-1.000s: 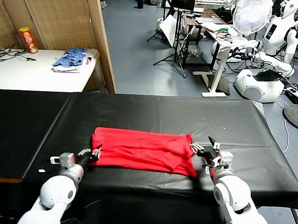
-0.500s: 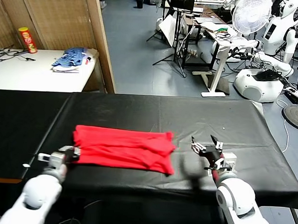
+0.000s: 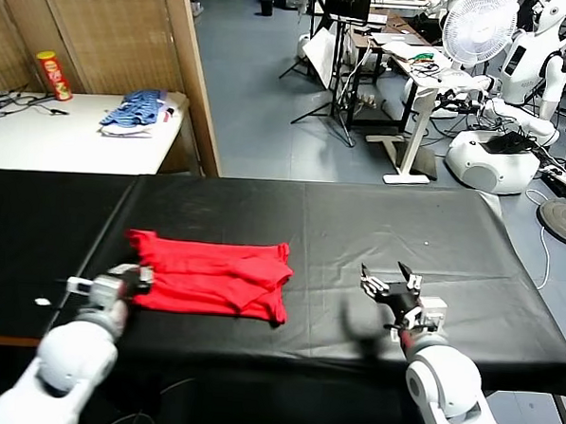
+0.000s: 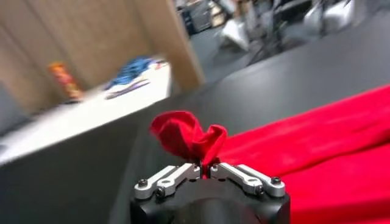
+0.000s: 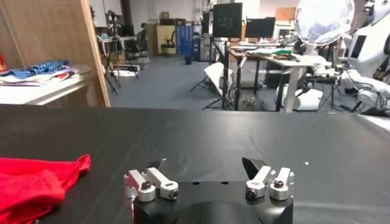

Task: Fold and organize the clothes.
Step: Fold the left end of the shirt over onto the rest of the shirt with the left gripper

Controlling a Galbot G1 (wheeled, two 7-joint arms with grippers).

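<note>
Red T-shirt [image 3: 208, 275] lying folded and rumpled on the black table cover [image 3: 358, 225], pinched at one end.

Soft cotton bunches into a small crest just ahead of the left gripper [image 3: 135, 281], whose metal fingers are clamped tight on that edge; the left wrist view shows this pinch plainly, while from the head view it looks, as far as I can tell, like mere contact. The right gripper [image 3: 390, 279] hovers well clear of the shirt's far end, fingers spread wide, nothing held. Its wrist view catches the shirt's ribbed hem off to one side.
</note>
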